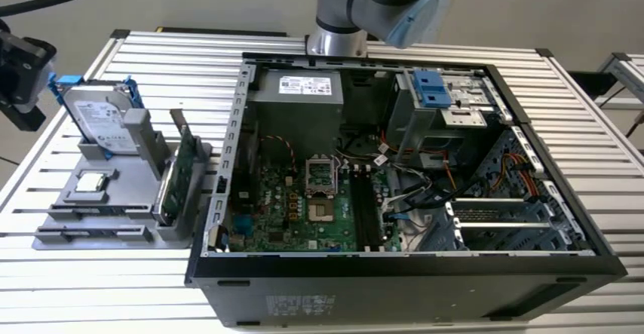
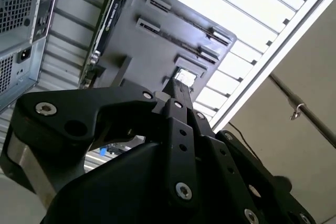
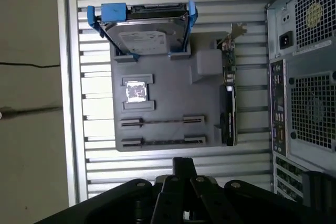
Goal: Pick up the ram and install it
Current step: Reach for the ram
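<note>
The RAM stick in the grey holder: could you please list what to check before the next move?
1. The thin dark RAM stick sits in the grey plastic holder: ok.
2. The black gripper touches the stick: not ok, it hangs apart from it.
3. The black computer case lies open: ok.
4. The long black motherboard memory slots are empty: ok.

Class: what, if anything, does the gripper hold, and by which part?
Nothing is held. The fingers of the gripper are shut with nothing between them; the ram lies in its slot on the grey holder, apart from the gripper.
</note>
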Robot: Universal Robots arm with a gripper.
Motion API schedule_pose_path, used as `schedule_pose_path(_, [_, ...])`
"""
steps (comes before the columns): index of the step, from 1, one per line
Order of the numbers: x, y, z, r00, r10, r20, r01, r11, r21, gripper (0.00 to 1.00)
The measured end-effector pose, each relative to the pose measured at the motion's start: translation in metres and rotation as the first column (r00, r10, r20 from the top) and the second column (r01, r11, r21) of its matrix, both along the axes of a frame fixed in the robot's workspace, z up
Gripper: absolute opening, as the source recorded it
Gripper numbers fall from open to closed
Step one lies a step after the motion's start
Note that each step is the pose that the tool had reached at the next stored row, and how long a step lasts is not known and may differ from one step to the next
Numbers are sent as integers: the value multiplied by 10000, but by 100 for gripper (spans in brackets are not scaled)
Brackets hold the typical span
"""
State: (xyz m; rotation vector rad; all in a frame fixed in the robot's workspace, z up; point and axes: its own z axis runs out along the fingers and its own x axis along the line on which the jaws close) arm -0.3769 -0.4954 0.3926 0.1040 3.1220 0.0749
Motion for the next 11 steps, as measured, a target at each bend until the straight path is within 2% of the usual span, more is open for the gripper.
schedule_pose_path(11, [0, -179, 0, 10000, 0, -1, 0, 10000, 0, 0])
